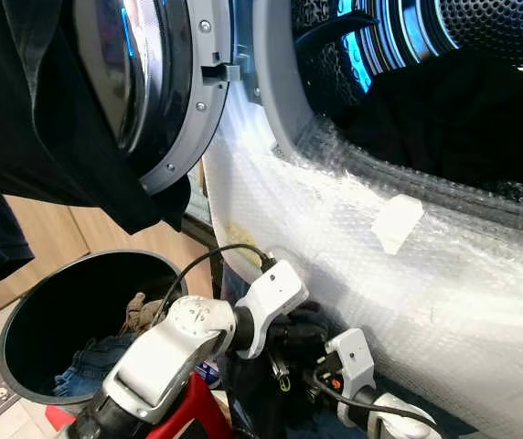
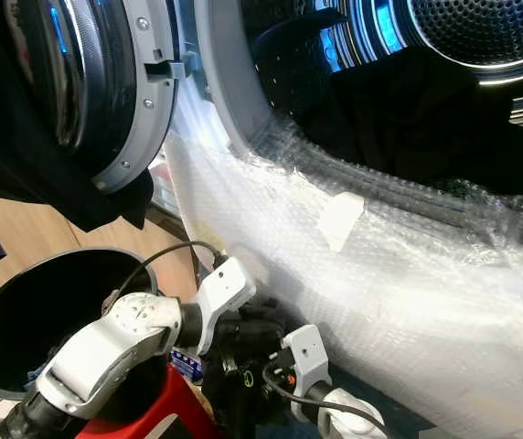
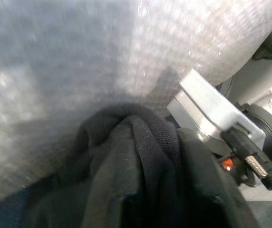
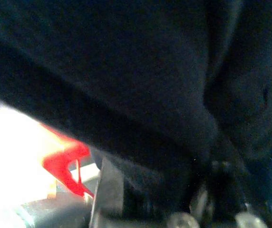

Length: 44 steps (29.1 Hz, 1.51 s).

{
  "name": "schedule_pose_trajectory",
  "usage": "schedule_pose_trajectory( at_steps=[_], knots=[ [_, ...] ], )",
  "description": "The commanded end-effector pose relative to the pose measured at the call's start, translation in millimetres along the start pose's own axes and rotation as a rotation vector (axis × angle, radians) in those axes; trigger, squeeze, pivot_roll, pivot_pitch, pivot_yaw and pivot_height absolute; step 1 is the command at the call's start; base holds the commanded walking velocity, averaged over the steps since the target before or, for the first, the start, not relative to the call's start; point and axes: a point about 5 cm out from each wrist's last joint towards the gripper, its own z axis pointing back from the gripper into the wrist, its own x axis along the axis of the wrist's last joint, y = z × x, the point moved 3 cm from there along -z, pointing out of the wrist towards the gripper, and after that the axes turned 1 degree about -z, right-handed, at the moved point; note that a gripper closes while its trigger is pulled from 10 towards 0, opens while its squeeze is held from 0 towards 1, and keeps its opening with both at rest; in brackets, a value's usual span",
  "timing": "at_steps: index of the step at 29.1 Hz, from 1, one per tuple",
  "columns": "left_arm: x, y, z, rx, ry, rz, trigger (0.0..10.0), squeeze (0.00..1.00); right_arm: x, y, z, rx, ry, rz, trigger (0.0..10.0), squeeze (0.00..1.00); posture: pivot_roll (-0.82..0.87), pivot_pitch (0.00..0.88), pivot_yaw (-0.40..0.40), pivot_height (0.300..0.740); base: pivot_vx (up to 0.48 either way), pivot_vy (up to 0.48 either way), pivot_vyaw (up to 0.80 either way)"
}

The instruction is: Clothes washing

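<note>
Gripping a dark garment (image 3: 140, 161) low against the bubble-wrapped washer front (image 1: 444, 302), both claws are working together, their finger spread hidden by cloth; the open drum (image 1: 444, 101) is sitting above and to the right.

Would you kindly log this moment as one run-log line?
phase: loading | both grippers low before washer front, at black garment | washer door open | dark clothes in drum | laundry basket part-full

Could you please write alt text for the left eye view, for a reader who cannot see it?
Both silver arms bunch a black garment against the bubble-wrapped front of an open washing machine with dark laundry in its drum. A black basket with jeans stands on the left.
</note>
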Motion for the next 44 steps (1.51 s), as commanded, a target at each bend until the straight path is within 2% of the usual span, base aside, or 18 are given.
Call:
schedule_pose_trajectory(
  at_steps=[1,6,10,18,21,22,23,24,26,28,31,32,33,34,38,40,41,44],
  knots=[
    [20,-3.5,3.3,-0.017,-0.069,-0.066,9.5,1.0,1,4.2,1.9,0.024,-0.003,-0.004,0.0,0.0,0.04,0.035,-0.024,0.74,0.0,0.0,0.0],
    [11,2.3,19.6,0.016,-0.001,-0.066,9.5,1.0,1,3.3,5.5,0.026,-0.008,-0.008,0.0,0.0,0.04,0.029,-0.024,0.74,0.0,0.0,0.0],
    [6,-5.3,30.6,-0.015,0.039,-0.053,10.0,1.0,-1,7.4,6.3,0.047,0.0,-0.003,0.0,0.0,0.04,0.028,-0.019,0.74,0.0,0.0,0.0],
    [4,-5.3,33.4,-0.003,0.054,-0.053,10.0,1.0,-2,8.2,6.5,0.051,0.002,-0.002,0.0,0.0,0.05,0.02,-0.019,0.74,0.0,0.0,0.0],
    [-11,35.0,68.2,0.394,0.076,-0.006,10.0,1.0,-6,16.3,16.6,0.132,0.009,0.009,0.0,0.0,0.06,0.0,-0.025,0.74,0.0,0.0,0.0],
    [-11,35.0,68.2,0.394,0.076,-0.006,10.0,1.0,-6,16.3,16.6,0.132,0.009,0.009,0.0,0.0,0.06,0.0,-0.025,0.74,0.0,0.0,0.0],
    [-14,41.9,70.7,0.462,0.071,0.021,10.0,1.0,-6,17.5,18.3,0.144,0.01,0.013,0.0,0.0,0.06,0.0,-0.029,0.74,0.0,0.0,0.0],
    [-31,61.3,80.6,0.642,0.15,-0.015,10.0,1.0,-7,20.8,22.4,0.174,0.009,0.016,0.0,0.0,0.07,0.0,-0.035,0.74,0.0,0.0,0.0],
    [-42,67.9,85.1,0.702,0.19,-0.025,10.0,1.0,-6,22.9,24.1,0.19,0.004,0.024,0.0,0.0,0.07,0.0,-0.036,0.74,0.0,0.0,0.0],
    [-53,75.8,90.9,0.792,0.176,0.033,10.0,1.0,-8,27.4,27.1,0.221,0.01,0.026,0.0,0.0,0.06,0.0,-0.039,0.74,0.0,0.0,0.0],
    [-45,74.4,89.0,0.803,0.049,0.102,10.0,1.0,-8,27.8,30.3,0.226,0.01,0.032,0.0,0.0,0.05,0.0,-0.037,0.74,0.0,0.0,0.0],
    [-40,73.9,89.1,0.811,0.011,0.097,10.0,0.07,-6,27.0,31.7,0.225,0.005,0.032,0.0,0.0,0.05,0.0,-0.035,0.74,0.0,0.0,0.0],
    [-37,73.6,89.3,0.818,-0.009,0.091,10.0,0.07,-5,26.5,32.7,0.224,0.001,0.031,0.0,0.0,0.05,0.0,-0.035,0.74,0.0,0.0,0.0],
    [-39,75.9,92.8,0.856,-0.002,0.067,10.0,0.0,-4,27.8,35.1,0.238,-0.003,0.037,0.0,0.0,0.05,0.0,-0.035,0.74,0.0,0.0,0.0],
    [-58,91.6,116.3,1.051,0.047,-0.005,10.0,0.0,-2,33.3,44.5,0.284,0.001,0.076,0.0,0.0,0.06,0.0,-0.041,0.74,0.0,0.0,0.0],
    [-60,95.5,123.5,1.101,0.037,-0.016,10.0,0.0,2,35.7,47.4,0.298,-0.011,0.079,0.0,0.0,0.06,0.0,-0.04,0.74,0.0,0.0,0.0],
    [-63,99.7,132.9,1.166,0.04,-0.042,10.0,0.0,7,38.2,50.6,0.311,-0.03,0.087,0.0,0.0,0.05,0.0,-0.041,0.74,0.0,0.0,0.0],
    [-76,104.0,150.1,1.303,0.034,-0.008,10.0,0.0,32,49.7,61.9,0.374,-0.118,0.093,0.0,0.0,0.05,0.0,-0.043,0.74,0.0,0.0,0.0]
  ],
)
